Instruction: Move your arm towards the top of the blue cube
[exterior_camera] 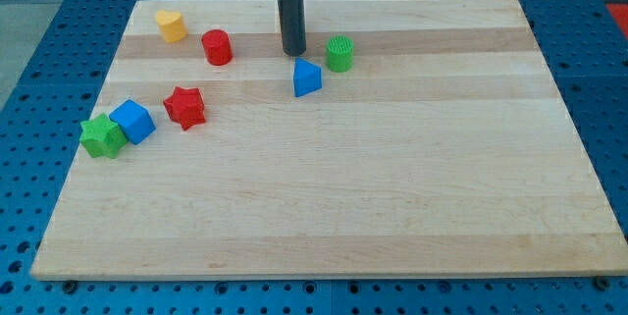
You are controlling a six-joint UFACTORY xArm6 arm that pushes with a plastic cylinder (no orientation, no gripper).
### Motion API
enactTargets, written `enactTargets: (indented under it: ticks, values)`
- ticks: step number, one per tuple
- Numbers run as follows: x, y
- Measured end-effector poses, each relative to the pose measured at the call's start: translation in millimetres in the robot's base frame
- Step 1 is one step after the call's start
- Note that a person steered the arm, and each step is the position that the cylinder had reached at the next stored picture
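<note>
The blue cube [132, 120] sits near the board's left edge, touching a green star-shaped block [102, 136] on its left. My tip [293, 53] is at the view's top centre, far to the right of and above the blue cube. It stands just above a blue triangular block [307, 78] and left of a green cylinder [340, 53].
A red star [184, 107] lies just right of the blue cube. A red cylinder [217, 47] and a yellow block [171, 26] lie at the top left. The wooden board [392, 207] rests on a blue perforated table.
</note>
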State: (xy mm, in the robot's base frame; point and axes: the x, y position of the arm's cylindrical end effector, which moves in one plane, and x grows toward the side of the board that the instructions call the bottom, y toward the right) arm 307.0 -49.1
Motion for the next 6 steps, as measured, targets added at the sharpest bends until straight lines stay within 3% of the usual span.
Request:
enactTargets:
  ticks: [4, 6]
  values:
    - [7.0, -53.9]
    - [20.3, -119.0]
